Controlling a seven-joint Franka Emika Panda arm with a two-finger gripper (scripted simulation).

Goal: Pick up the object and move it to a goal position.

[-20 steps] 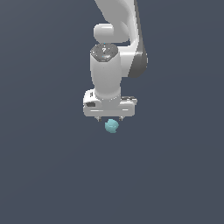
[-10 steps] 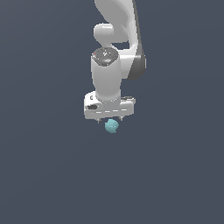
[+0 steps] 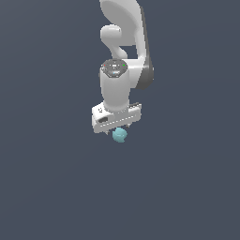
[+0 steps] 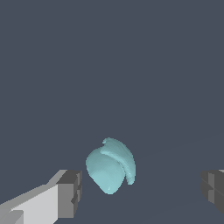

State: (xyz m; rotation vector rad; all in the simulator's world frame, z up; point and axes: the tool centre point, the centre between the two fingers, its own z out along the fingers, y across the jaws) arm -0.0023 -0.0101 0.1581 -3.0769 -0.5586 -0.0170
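Arm lower, fingers [image 4: 65,194] flanking object [image 4: 110,166]

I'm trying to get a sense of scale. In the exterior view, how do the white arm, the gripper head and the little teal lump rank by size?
1. White arm, largest.
2. Gripper head.
3. Teal lump, smallest by far, just beneath the head.

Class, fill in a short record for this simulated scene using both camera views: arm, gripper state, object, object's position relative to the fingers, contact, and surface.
arm: white Franka Panda arm, pointing down
gripper: gripper open, fingers spread wide
object: small teal lump, roundish, matte
position: between the fingers, nearer one than the other; just below the gripper head in the exterior view
contact: none visible; gaps on both sides
surface: plain dark grey ground
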